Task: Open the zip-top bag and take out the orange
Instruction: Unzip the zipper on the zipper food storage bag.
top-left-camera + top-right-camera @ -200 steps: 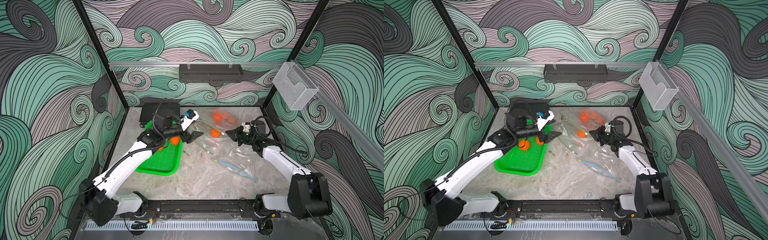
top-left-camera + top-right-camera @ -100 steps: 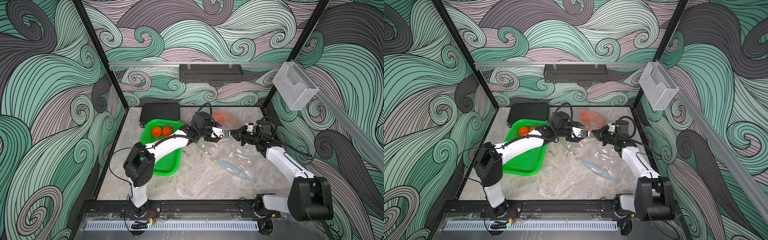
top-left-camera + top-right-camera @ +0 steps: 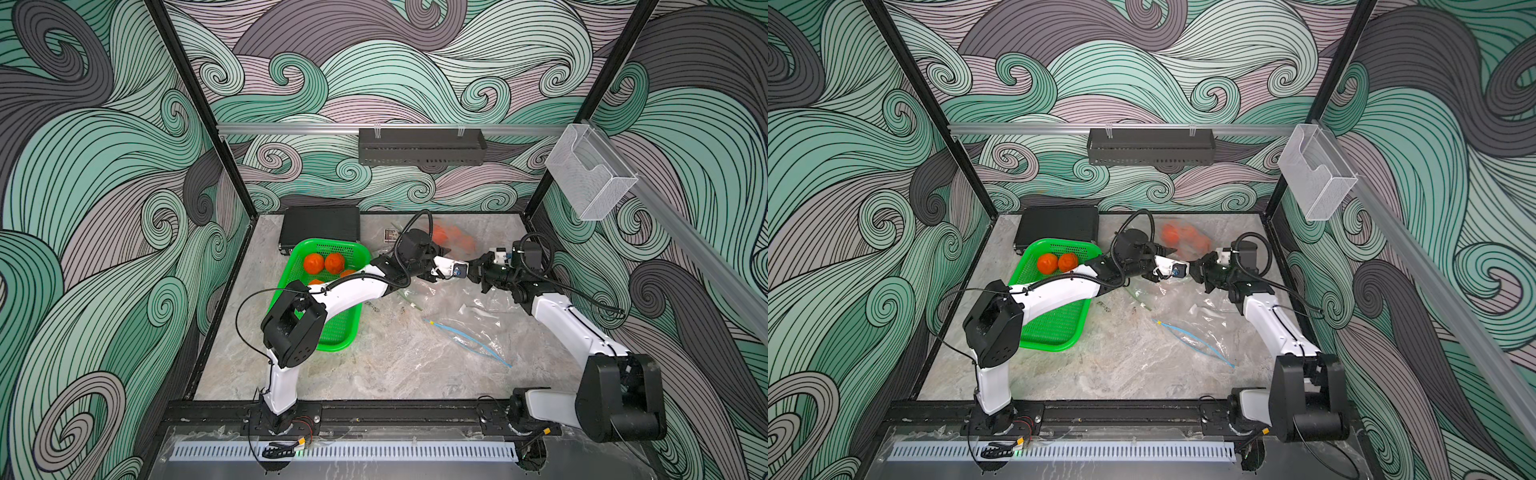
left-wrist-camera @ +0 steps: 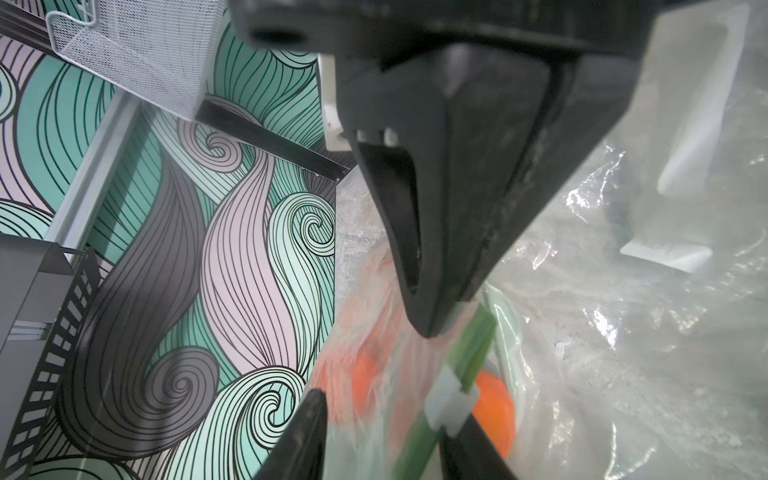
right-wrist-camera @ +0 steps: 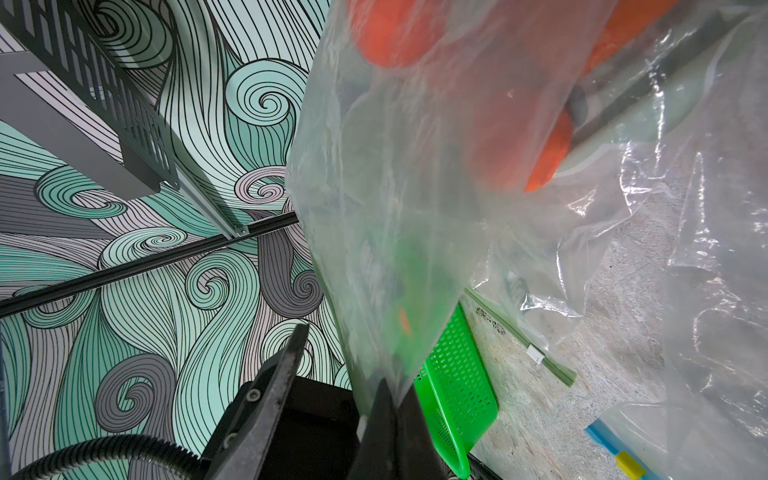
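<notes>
Right wrist view: your right gripper [image 5: 392,399] clamped tight on film of zip-top bag [image 5: 415,208]. Left wrist view: your left gripper [image 4: 386,413] part-way apart, jaws straddling green zip strip [image 4: 478,345], white slider [image 4: 446,401] between them. Orange [image 4: 494,411] sits inside bag, just behind zip.

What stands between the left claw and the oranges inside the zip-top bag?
Clear film of the zip-top bag and its green zip strip, with a white slider, lie between the left claw and the oranges, which show only through plastic. The right claw pinches the bag.
</notes>
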`<action>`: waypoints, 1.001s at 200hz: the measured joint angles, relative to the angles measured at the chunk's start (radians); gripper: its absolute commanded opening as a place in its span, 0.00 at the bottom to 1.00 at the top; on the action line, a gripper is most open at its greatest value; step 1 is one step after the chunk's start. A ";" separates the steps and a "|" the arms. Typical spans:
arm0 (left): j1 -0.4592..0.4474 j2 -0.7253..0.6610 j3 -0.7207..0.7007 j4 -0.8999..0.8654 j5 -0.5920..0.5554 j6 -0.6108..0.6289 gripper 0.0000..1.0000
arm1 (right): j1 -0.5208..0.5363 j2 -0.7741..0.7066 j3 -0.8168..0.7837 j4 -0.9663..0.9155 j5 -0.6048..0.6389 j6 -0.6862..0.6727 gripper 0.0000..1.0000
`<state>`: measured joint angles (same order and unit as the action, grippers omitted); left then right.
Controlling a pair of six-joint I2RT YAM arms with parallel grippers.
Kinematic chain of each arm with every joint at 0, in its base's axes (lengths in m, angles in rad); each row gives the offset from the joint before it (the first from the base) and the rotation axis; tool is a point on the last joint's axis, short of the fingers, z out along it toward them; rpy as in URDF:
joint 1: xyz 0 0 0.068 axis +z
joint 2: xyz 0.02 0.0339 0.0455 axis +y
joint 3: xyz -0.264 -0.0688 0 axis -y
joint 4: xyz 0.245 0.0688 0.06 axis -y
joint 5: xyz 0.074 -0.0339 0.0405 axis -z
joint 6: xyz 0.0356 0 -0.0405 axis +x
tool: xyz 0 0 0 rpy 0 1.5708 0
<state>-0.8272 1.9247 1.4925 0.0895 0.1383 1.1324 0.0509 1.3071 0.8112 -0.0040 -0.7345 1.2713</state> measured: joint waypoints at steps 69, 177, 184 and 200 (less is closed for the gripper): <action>0.000 0.000 0.000 -0.029 0.030 -0.014 0.24 | -0.001 0.000 0.000 0.000 -0.001 0.010 0.00; -0.011 0.000 0.018 -0.063 0.091 -0.030 0.19 | -0.004 0.000 0.000 -0.001 -0.006 0.013 0.00; -0.012 0.000 0.018 -0.064 0.092 -0.031 0.16 | -0.004 0.000 0.000 -0.001 -0.006 0.013 0.00; -0.012 0.000 0.018 -0.069 0.095 -0.030 0.12 | -0.005 0.000 0.000 -0.001 -0.007 0.013 0.00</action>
<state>-0.8394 1.9251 1.5108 0.0208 0.2329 1.1023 0.0463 1.3071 0.8112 -0.0048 -0.7414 1.2842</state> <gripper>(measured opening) 0.141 0.056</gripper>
